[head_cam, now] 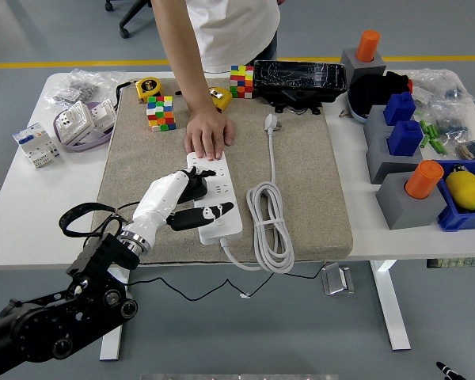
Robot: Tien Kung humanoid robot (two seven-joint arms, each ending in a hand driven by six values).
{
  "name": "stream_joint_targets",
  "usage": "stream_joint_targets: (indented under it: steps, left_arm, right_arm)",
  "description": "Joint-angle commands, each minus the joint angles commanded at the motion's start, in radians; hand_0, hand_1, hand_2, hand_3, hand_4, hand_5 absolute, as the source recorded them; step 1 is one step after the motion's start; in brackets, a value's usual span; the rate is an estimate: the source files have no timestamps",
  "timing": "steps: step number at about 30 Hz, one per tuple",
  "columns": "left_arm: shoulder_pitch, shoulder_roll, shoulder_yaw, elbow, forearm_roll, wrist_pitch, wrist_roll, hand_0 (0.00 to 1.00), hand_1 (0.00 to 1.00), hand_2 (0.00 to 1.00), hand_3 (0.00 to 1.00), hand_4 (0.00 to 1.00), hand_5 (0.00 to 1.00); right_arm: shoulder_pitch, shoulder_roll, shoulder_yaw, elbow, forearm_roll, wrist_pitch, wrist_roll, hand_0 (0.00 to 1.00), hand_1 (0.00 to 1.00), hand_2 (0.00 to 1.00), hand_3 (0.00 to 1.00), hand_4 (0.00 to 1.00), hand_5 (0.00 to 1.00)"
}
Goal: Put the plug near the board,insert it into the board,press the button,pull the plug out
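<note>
Head view: the robot's left hand (191, 198) brings a black plug (198, 183) over a white power strip (214, 195) on a beige mat (301, 190).

The plug is at the strip, seemingly above its middle sockets, between spread fingers; whether its pins are seated cannot be told, so insertion looks under way, with button press and pull-out left. The strip's long axis runs near to far, its cable leaving the near end. A person's hand (208, 133) pins the far end.

High frontal view over table (32, 214)
</note>
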State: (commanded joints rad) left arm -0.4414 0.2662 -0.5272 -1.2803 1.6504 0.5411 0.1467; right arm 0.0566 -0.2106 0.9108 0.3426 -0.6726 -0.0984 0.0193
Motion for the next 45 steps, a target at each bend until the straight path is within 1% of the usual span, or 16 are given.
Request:
stream_joint_targets:
  steps: [8, 12, 16, 20, 22, 23, 24, 26, 29, 30, 33, 35, 36, 41, 42, 45]
  left_arm:
    - [-0.023, -0.01, 0.014, -0.004, 0.007, -0.013, 0.003, 0.7, 0.772, 0.767, 0.763, 0.935, 0.678]
    - [-0.019, -0.009, 0.005, -0.016, 0.007, 0.0, -0.014, 0.696, 0.768, 0.762, 0.757, 0.934, 0.678]
    - [-0.011, 0.004, -0.015, -0.052, 0.009, 0.001, -0.016, 0.696, 0.768, 0.762, 0.757, 0.934, 0.678]
    - [-0.004, 0.02, -0.032, -0.116, 0.003, -0.006, -0.016, 0.678, 0.741, 0.736, 0.744, 0.933, 0.678]
    - [0.002, 0.028, -0.042, -0.161, -0.006, -0.024, -0.006, 0.678, 0.741, 0.736, 0.744, 0.933, 0.678]
    - [0.005, 0.031, -0.046, -0.181, -0.011, -0.037, 0.002, 0.678, 0.741, 0.736, 0.744, 0.933, 0.678]
    - [0.007, 0.034, -0.05, -0.201, -0.018, -0.052, 0.013, 0.357, 0.503, 0.547, 0.74, 0.93, 0.642]
    - [0.013, 0.043, -0.061, -0.251, -0.034, -0.104, 0.055, 0.357, 0.503, 0.547, 0.74, 0.93, 0.642]
    - [0.018, 0.056, -0.076, -0.318, -0.027, -0.193, 0.133, 0.357, 0.503, 0.547, 0.74, 0.93, 0.642]
    - [0.019, 0.061, -0.08, -0.34, -0.021, -0.228, 0.165, 0.197, 0.25, 0.305, 0.708, 0.883, 0.381]
    - [0.02, 0.067, -0.088, -0.382, -0.006, -0.315, 0.246, 0.197, 0.25, 0.305, 0.708, 0.883, 0.381]
    - [0.019, 0.068, -0.09, -0.391, -0.007, -0.354, 0.279, 0.197, 0.25, 0.305, 0.708, 0.883, 0.381]
    - [0.019, 0.067, -0.091, -0.395, -0.007, -0.38, 0.301, 0.111, 0.095, 0.182, 0.764, 0.59, 0.084]
    - [0.019, 0.066, -0.091, -0.403, 0.0, -0.494, 0.397, 0.111, 0.095, 0.182, 0.764, 0.59, 0.084]
    - [0.018, 0.067, -0.09, -0.405, -0.001, -0.513, 0.415, 0.075, 0.08, 0.154, 0.891, 0.744, 0.002]
    - [0.015, 0.067, -0.085, -0.401, 0.004, -0.556, 0.458, 0.075, 0.08, 0.154, 0.891, 0.744, 0.002]
  right_arm:
    - [0.0, 0.0, -0.002, 0.0, 0.001, 0.0, 0.0, 0.61, 0.639, 0.65, 0.554, 0.951, 0.492]
    - [0.0, 0.001, 0.001, 0.0, 0.001, -0.001, 0.002, 0.609, 0.639, 0.649, 0.554, 0.951, 0.492]
    - [-0.001, 0.001, 0.003, 0.0, 0.001, -0.001, 0.003, 0.609, 0.639, 0.649, 0.554, 0.951, 0.492]
    - [-0.003, 0.0, 0.003, 0.0, 0.0, -0.001, 0.002, 0.61, 0.639, 0.65, 0.554, 0.951, 0.491]
    - [-0.003, 0.001, 0.003, 0.0, 0.0, -0.001, 0.002, 0.61, 0.639, 0.65, 0.554, 0.951, 0.491]
    - [-0.003, 0.001, 0.002, 0.001, 0.0, -0.001, 0.002, 0.61, 0.639, 0.65, 0.554, 0.951, 0.491]
    - [-0.003, 0.001, 0.002, 0.001, 0.0, 0.0, 0.002, 0.61, 0.639, 0.65, 0.554, 0.952, 0.493]
    - [-0.003, 0.001, 0.001, 0.001, 0.0, 0.0, 0.002, 0.61, 0.639, 0.65, 0.554, 0.952, 0.493]
    - [-0.002, 0.001, 0.001, 0.001, -0.001, 0.0, 0.002, 0.61, 0.639, 0.65, 0.554, 0.952, 0.493]
    - [-0.002, 0.001, 0.002, 0.0, -0.001, 0.0, 0.002, 0.61, 0.639, 0.649, 0.554, 0.952, 0.493]
    - [-0.003, 0.001, 0.003, 0.0, -0.001, 0.0, 0.001, 0.61, 0.639, 0.649, 0.554, 0.952, 0.493]
    - [-0.003, 0.001, 0.004, 0.0, -0.002, 0.0, 0.001, 0.61, 0.639, 0.649, 0.554, 0.952, 0.493]
    - [-0.003, 0.001, 0.003, 0.0, -0.002, 0.0, 0.001, 0.61, 0.639, 0.65, 0.554, 0.952, 0.493]
    - [-0.003, 0.001, 0.001, 0.0, -0.001, 0.0, 0.001, 0.61, 0.639, 0.65, 0.554, 0.952, 0.493]
    - [-0.003, 0.001, 0.002, 0.0, -0.001, 0.0, 0.002, 0.61, 0.639, 0.649, 0.554, 0.952, 0.493]
    - [-0.004, 0.001, 0.0, 0.0, -0.001, 0.0, 0.001, 0.61, 0.639, 0.649, 0.554, 0.952, 0.493]
